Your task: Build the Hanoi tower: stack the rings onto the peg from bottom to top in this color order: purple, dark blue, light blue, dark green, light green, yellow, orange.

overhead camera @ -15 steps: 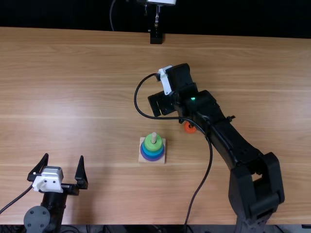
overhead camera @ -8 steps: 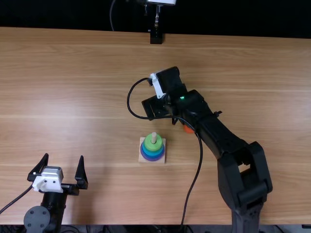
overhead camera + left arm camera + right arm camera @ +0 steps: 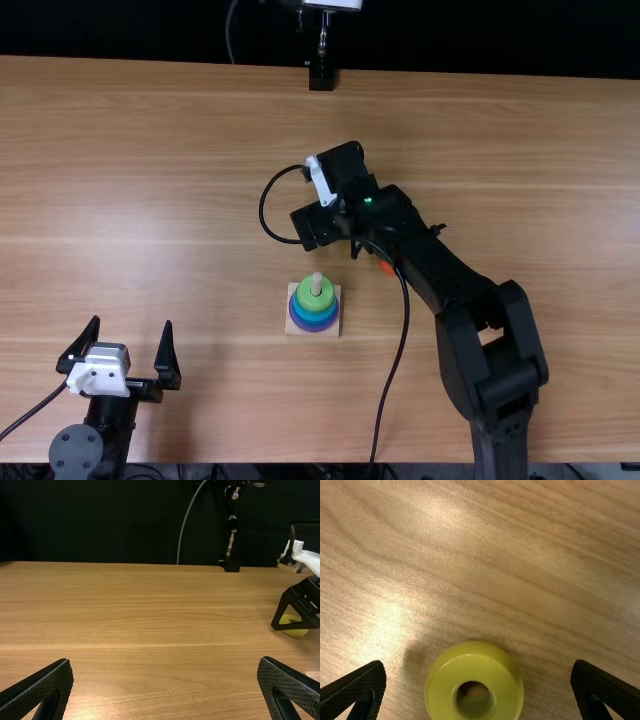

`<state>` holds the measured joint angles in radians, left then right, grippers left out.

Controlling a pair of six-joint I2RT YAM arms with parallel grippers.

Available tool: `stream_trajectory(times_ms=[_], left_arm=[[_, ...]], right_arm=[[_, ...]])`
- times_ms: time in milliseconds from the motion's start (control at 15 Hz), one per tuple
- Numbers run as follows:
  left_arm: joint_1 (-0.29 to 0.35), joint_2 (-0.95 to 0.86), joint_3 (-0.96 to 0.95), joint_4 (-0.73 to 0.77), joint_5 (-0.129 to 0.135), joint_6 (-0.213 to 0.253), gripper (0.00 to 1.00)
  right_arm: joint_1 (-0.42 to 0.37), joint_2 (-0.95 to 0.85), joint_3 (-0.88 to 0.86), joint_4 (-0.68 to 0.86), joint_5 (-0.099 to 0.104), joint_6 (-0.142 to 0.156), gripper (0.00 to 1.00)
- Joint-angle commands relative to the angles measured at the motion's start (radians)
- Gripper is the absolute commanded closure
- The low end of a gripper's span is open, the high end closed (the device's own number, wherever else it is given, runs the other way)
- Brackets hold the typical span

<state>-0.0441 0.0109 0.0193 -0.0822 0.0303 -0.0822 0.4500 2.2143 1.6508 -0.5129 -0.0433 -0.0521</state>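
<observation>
Clock taken from stack, 12 = far edge. Near side: left gripper (image 3: 132,322) at 8 o'clock, fingers wide, nothing between them, aimed at 12; unchanged over the earlier top views. Stack (image 3: 318,310) is also unchanged: purple lowest, blues above, light green on top, peg (image 3: 317,283) poking through. Only yellow and orange seem left to add.

Orange ring (image 3: 387,268) lies on table (image 3: 150,200) at 2 o'clock, partly under the right arm, more covered than in the first top view. Keep for last.

Main change: right arm has swung toward 9 o'clock, big shift first, small one lately, so it is probably settling over the next ring. Right gripper (image 3: 478,667) is at about 12, just beyond stack, forearm coming in from 4, wrist bent down at the table. Its fingers are wide apart, not gripping. Yellow ring (image 3: 475,667) lies flat on table between and below them, slightly off-line; likely needs small centering, then lowering and closing. Risk: a fingertip lands on the rim.
</observation>
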Motion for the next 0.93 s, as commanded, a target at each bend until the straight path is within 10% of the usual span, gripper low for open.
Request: stream_trajectory(times_ms=[0, 267, 467, 600, 867], left_arm=[[0.006, -0.011, -0.019, -0.045, 0.027, 0.009, 0.0], [0.006, -0.011, -0.019, -0.045, 0.027, 0.009, 0.0], [0.006, -0.011, -0.019, -0.045, 0.027, 0.009, 0.0], [0.006, -0.011, -0.019, -0.045, 0.027, 0.009, 0.0], [0.006, -0.011, -0.019, -0.045, 0.027, 0.009, 0.0]], right_arm=[[0.01, 0.038, 0.029, -0.002, -0.006, 0.004, 0.0], [0.01, 0.039, 0.026, -0.004, -0.006, 0.004, 0.0], [0.01, 0.038, 0.021, -0.004, -0.006, 0.008, 0.69], [0.01, 0.039, 0.02, -0.022, -0.006, 0.006, 0.98], [0.009, 0.038, 0.027, -0.083, -0.006, 0.01, 1.0]])
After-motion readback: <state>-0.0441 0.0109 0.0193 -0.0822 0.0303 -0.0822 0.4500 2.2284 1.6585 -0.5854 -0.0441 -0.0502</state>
